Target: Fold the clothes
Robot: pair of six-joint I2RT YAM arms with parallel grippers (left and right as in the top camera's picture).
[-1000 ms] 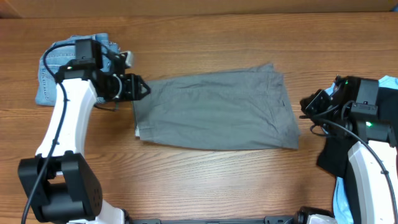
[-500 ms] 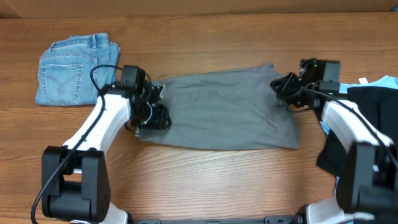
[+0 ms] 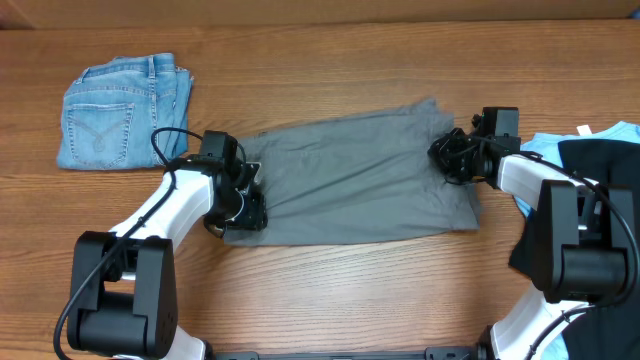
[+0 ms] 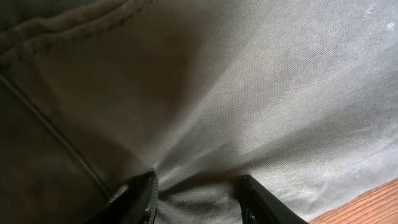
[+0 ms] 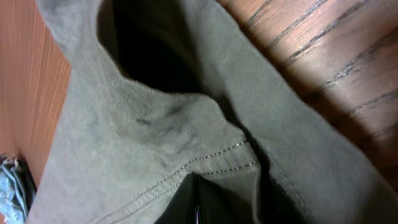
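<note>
A grey-green garment lies folded flat in the middle of the wooden table. My left gripper rests on its lower left corner. In the left wrist view the fingers are apart and press on the cloth, which bunches between them. My right gripper is at the garment's upper right corner. In the right wrist view its fingers are closed on the stitched hem, which is lifted into a fold.
Folded blue jeans lie at the back left. A black garment and a light blue cloth lie at the right edge, close to the right arm.
The left gripper moved from near the jeans down onto the garment's lower left corner. The right gripper moved in from the right edge onto the garment's upper right corner and closed on it.
</note>
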